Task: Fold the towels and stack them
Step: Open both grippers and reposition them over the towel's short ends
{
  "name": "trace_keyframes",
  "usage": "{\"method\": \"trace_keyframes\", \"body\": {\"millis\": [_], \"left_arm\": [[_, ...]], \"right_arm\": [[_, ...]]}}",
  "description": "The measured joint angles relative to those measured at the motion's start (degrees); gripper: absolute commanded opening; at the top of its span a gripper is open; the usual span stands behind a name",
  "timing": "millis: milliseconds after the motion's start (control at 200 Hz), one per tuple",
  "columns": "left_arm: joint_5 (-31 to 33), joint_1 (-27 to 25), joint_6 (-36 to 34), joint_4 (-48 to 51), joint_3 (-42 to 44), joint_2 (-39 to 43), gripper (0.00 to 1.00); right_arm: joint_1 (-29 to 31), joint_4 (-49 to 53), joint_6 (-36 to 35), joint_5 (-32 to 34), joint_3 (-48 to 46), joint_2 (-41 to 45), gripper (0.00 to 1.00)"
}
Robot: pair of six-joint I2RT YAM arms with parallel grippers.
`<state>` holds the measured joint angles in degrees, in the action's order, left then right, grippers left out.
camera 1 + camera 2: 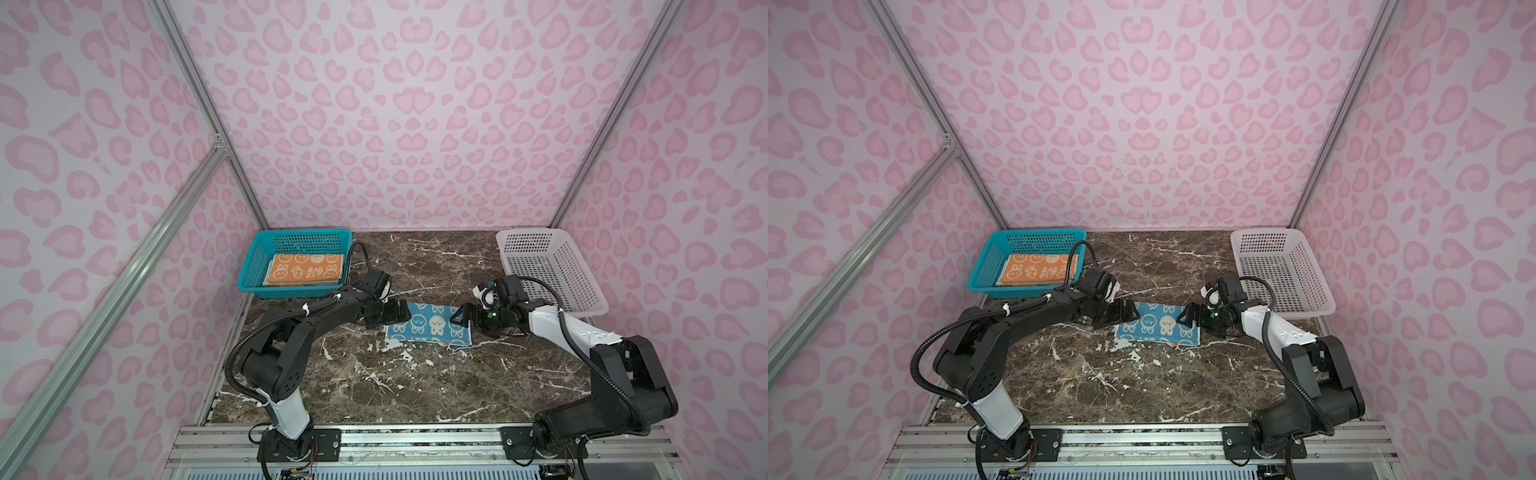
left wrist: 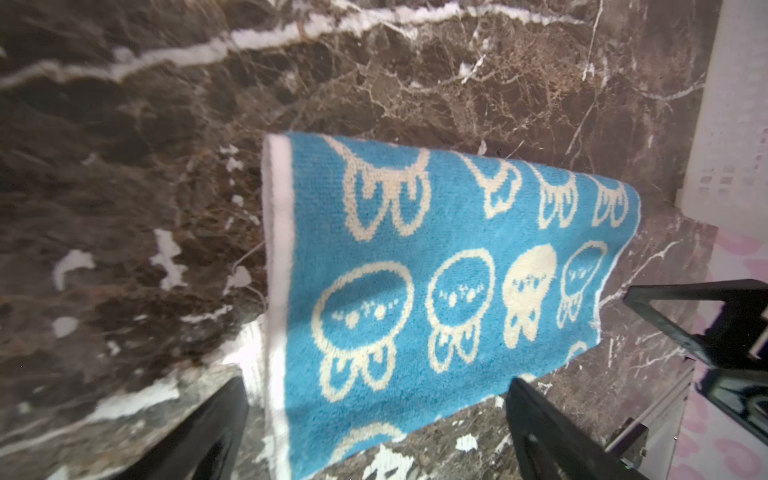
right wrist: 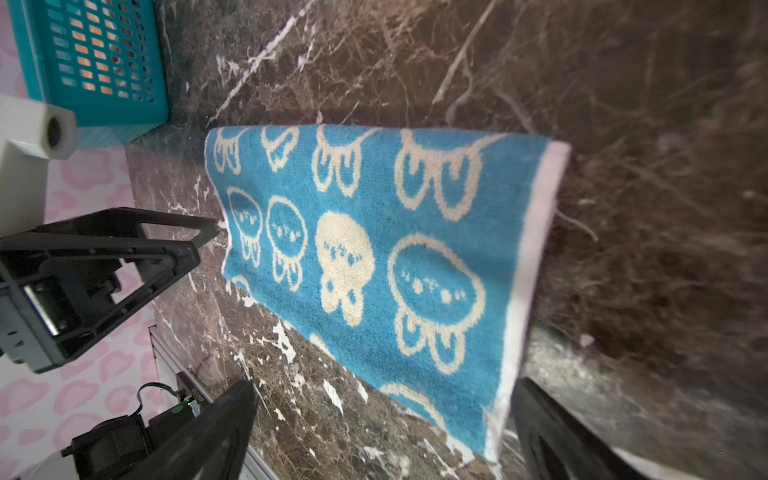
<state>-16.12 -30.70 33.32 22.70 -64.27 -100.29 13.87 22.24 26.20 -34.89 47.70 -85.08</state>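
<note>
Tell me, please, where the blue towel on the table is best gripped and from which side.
Probably at its short, white-hemmed ends. The blue towel lies flat, folded once into a long rectangle, so a low pinch coming in from either side should catch both layers. The open left gripper and right gripper sit at those ends.
</note>
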Motion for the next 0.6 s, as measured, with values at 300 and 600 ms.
{"method": "trace_keyframes", "body": {"millis": [300,600], "left_arm": [[7.21,2.82,-3.82,10.01,-6.82,-5.35,0.98],[5.6,2.58,-6.25,13.0,-10.34,-10.51,0.98]], "right_arm": [[0.04,7.48,-2.05,10.58,2.99,-5.07,0.98],[3.37,8.07,-2.6,13.77,4.7,-8.2,0.98]]}}
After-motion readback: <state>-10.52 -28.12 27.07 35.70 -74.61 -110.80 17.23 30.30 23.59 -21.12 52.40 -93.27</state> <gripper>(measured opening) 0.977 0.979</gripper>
